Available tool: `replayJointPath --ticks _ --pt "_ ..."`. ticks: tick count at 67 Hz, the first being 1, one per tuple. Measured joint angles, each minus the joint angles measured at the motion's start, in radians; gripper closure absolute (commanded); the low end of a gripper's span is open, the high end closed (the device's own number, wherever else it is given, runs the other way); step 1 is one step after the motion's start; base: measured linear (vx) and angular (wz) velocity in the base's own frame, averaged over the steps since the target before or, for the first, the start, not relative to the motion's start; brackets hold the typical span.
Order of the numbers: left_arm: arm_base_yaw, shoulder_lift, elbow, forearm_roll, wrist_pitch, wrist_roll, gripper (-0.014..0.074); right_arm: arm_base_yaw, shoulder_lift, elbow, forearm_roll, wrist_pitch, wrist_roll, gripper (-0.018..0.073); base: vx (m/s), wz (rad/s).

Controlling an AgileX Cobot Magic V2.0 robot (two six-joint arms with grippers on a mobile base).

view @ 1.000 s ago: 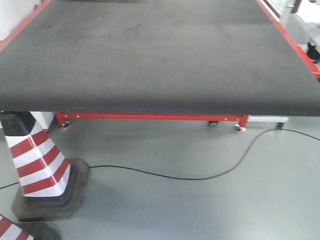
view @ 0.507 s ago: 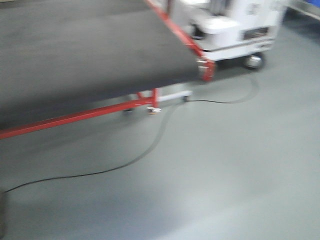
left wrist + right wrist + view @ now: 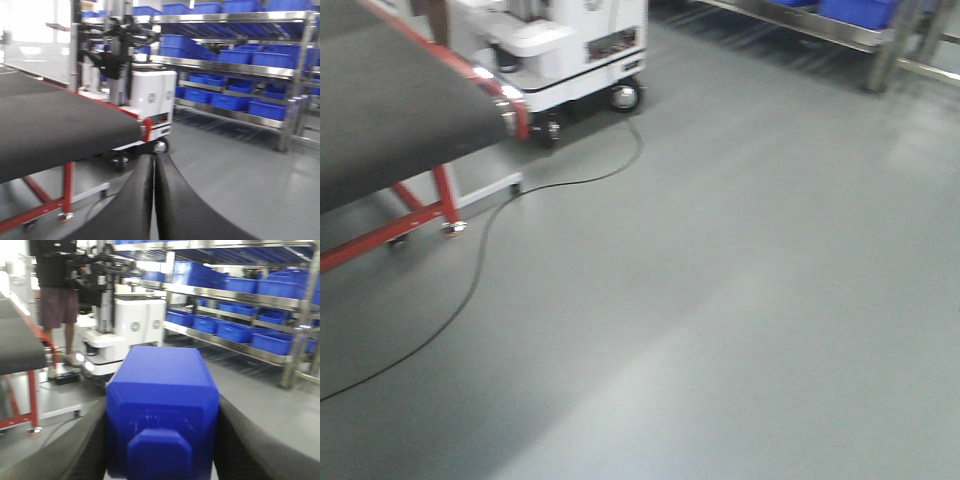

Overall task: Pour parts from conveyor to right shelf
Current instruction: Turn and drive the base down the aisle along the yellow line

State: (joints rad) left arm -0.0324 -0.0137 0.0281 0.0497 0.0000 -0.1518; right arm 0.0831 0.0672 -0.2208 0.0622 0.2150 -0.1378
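Since a second ago the front view has swung right: the conveyor (image 3: pixel 390 120) now lies at 10 o'clock and the shelf (image 3: pixel 820 30) appears at 1 o'clock. My right end effector (image 3: pixel 162 440) is clamped on the block (image 3: pixel 162 390), one finger on each flat side. It is bright blue, nearly a cube, with bevelled edges and a raised tab. I judge it light, stiff and smooth, maybe slippery. My left end effector (image 3: pixel 154 200) is pressed together, empty.

Bright-blue block (image 3: pixel 162 405), grey-black conveyor (image 3: pixel 390 130) on red legs (image 3: pixel 445 195), blue bins (image 3: pixel 270 107), grey floor (image 3: pixel 720 300)
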Motion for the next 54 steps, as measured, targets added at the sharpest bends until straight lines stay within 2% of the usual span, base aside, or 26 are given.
replayJointPath --ticks 54 --pt "0.0 0.0 0.0 0.0 0.0 0.0 0.0603 0.0 0.0 0.0 0.0 0.0 0.0 0.0564 -0.15 -0.72"
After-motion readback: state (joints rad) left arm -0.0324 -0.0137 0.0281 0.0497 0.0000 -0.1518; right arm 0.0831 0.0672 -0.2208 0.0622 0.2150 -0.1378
